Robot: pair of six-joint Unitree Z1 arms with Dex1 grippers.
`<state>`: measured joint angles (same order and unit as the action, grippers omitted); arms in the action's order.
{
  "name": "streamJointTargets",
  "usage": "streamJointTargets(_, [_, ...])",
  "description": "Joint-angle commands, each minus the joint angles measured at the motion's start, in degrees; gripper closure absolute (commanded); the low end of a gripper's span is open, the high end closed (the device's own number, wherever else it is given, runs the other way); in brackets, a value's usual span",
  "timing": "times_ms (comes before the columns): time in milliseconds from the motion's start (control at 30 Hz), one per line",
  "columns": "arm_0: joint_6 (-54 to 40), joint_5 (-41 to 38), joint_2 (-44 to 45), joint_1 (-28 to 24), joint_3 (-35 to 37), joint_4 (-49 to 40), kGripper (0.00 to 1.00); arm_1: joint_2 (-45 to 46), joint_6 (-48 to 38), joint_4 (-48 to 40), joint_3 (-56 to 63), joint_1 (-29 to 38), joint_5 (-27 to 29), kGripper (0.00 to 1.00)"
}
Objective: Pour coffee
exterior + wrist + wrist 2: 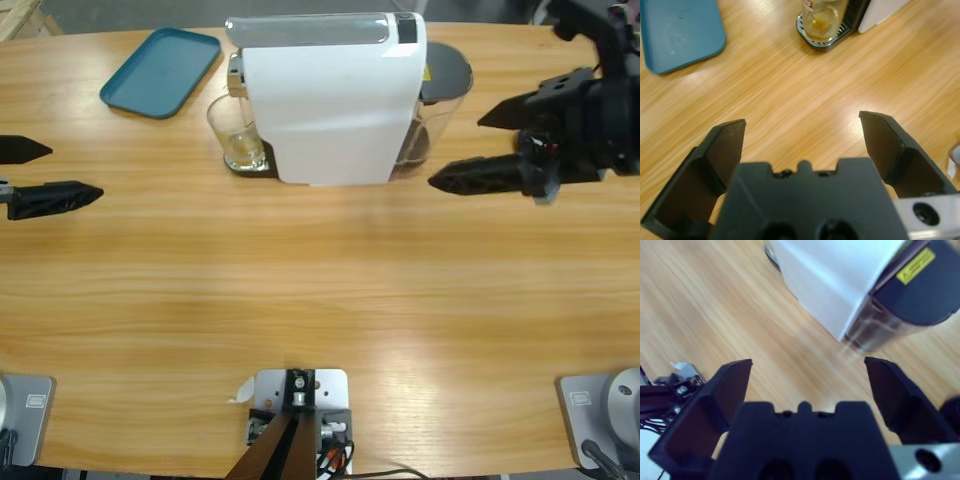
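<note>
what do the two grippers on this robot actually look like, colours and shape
Both are matte black. The left gripper has two flat, wedge-shaped jaws rising from a blocky black body with small round holes, and a silver-grey bracket at its lower right. The right gripper is built the same, with the same silver-grey corner piece. From above, the jaws taper to blunt points.

The coffee [243, 155] is a thin amber-brown layer at the bottom of a small clear glass tumbler [232, 125]. The tumbler stands upright on a dark drip tray [816, 40] against the left side of the white coffee machine [330, 105].
</note>
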<state>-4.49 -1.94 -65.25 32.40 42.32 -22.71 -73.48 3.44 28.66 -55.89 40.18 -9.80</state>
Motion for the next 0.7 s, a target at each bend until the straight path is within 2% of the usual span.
streamJointTargets(33, [-1.2, -2.5, 5.4, 0.5, -7.7, 9.8, 0.009, 11.8, 1.1, -7.6, 13.1, 0.9, -0.8, 0.000])
streamJointTargets(233, [-3.4, -2.6, 8.5, 0.5, -16.7, 24.9, 0.004, 13.5, 1.7, -10.2, 17.5, 0.9, -1.2, 0.000])
streamJointTargets(567, [-5.8, -4.4, 6.7, 1.1, -18.1, 27.4, 0.004, 15.1, 2.3, -17.7, 24.5, 0.9, -1.5, 0.000])
streamJointTargets(700, [-5.8, -4.4, 6.4, 1.1, -18.3, 27.8, 0.004, 12.7, 2.2, -18.4, 24.8, 0.9, -1.9, 0.000])
